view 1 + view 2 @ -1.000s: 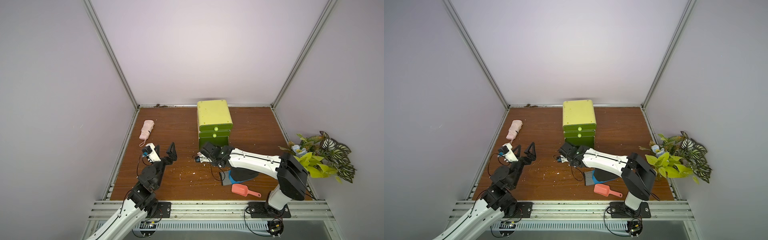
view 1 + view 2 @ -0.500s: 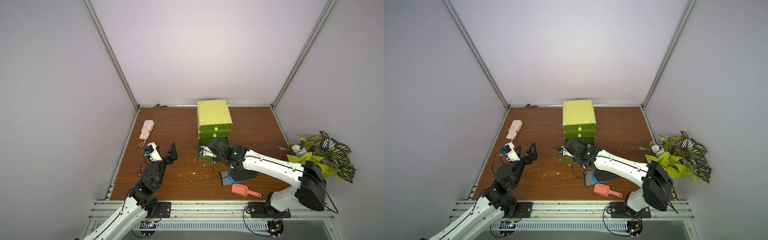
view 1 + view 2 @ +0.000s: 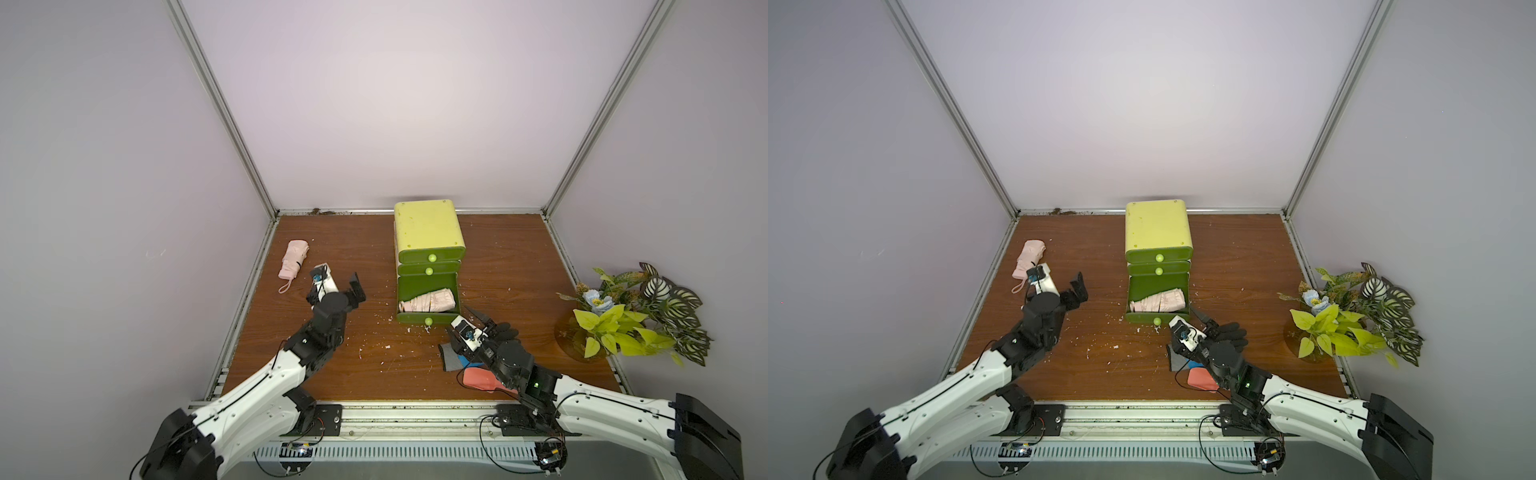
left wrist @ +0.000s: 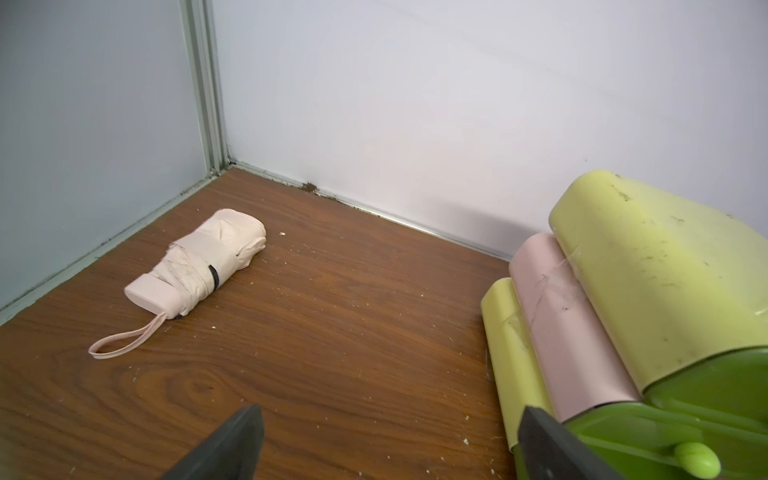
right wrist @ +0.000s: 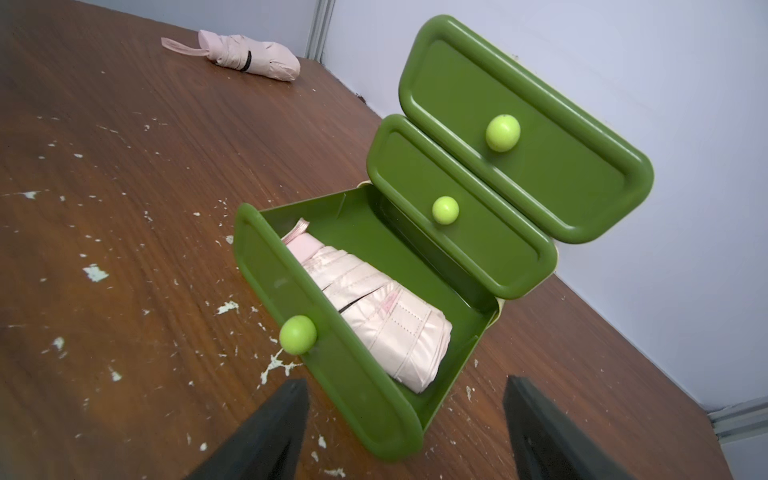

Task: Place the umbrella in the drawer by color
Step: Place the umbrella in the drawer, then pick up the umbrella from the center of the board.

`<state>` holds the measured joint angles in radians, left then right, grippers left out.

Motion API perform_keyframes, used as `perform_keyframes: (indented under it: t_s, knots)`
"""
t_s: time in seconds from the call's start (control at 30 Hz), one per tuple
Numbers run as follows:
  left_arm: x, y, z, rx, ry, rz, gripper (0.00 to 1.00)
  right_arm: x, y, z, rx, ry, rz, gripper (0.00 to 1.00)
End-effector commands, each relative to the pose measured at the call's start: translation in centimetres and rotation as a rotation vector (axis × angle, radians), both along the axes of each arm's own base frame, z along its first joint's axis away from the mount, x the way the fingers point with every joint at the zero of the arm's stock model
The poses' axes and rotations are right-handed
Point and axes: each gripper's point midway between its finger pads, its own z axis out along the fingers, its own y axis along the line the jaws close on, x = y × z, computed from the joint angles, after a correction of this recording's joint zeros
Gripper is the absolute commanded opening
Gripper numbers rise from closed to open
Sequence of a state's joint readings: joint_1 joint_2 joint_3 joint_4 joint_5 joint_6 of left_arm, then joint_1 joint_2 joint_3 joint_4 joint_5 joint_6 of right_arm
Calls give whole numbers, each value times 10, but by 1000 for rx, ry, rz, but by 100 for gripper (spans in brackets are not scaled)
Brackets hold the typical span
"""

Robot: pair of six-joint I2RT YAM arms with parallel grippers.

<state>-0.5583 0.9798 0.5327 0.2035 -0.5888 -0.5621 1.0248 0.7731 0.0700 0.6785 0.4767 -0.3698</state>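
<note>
One pink umbrella [image 3: 428, 300] inside open bottom drawer [image 3: 411, 318].

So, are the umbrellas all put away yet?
About halfway, it looks. One pink umbrella lies in the open bottom drawer. The right gripper and left gripper are open, holding nothing. Left to do: the other pink umbrella, on the table near the left gripper.

Honestly, no text, brand, label or number can be read anywhere here. A tiny pink mark is seen on the folded pale pink umbrella [image 5: 374, 316] in the open green plastic drawer [image 5: 332, 374], but it's way too blurred to be made out. Nothing legible is carried by the yellow-green drawer cabinet [image 3: 428, 232] either.
</note>
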Motion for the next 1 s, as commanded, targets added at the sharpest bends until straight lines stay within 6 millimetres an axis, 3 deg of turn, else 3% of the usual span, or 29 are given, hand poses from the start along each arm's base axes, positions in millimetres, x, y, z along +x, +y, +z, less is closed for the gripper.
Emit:
perform_keyframes:
  t_s: [0.0,0.07,0.27,0.4,0.5,0.6,0.77,0.83,0.97]
  knots:
    - [33,20,-20,2,176,49,99,7,-15,62,298,-123,-85,82]
    - [58,30,-39,-59,281,28,99,5,-16,59,319,-110,-76,82]
    - [122,86,-82,-139,495,91,99,2,-18,56,358,-93,-61,85]
    - [145,135,-108,18,693,173,99,-3,-11,60,378,-89,-6,89]
    - [162,163,-124,25,798,148,100,-7,-9,65,396,-89,21,90]
    - [172,181,-131,62,847,101,99,-11,-10,67,415,-96,40,90]
    - [177,203,-133,327,911,28,100,-10,-13,66,416,-97,32,90]
    - [173,212,-142,423,961,14,100,-9,-12,64,408,-92,28,90]
    - [167,211,-172,499,1037,-77,88,-7,-7,60,394,-65,33,90]
